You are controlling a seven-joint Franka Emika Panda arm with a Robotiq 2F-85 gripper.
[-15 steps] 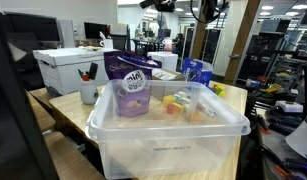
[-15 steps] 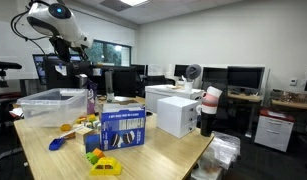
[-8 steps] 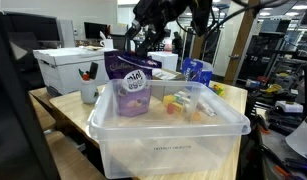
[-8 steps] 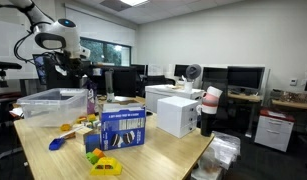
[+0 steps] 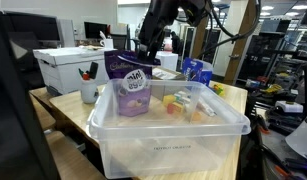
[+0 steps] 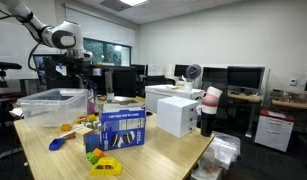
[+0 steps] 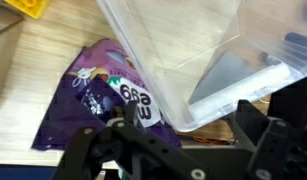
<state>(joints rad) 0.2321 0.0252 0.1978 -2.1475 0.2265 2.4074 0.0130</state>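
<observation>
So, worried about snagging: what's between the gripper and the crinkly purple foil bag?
Nothing; the wrist view shows bare air between gripper and purple foil bag.

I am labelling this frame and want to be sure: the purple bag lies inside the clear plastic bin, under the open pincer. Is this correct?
Not quite. The purple bag is not inside the clear plastic bin. It lies outside the bin, on the wooden table right beside it, as the wrist view shows. The rest is right: the pincer is open above the bag.
</observation>
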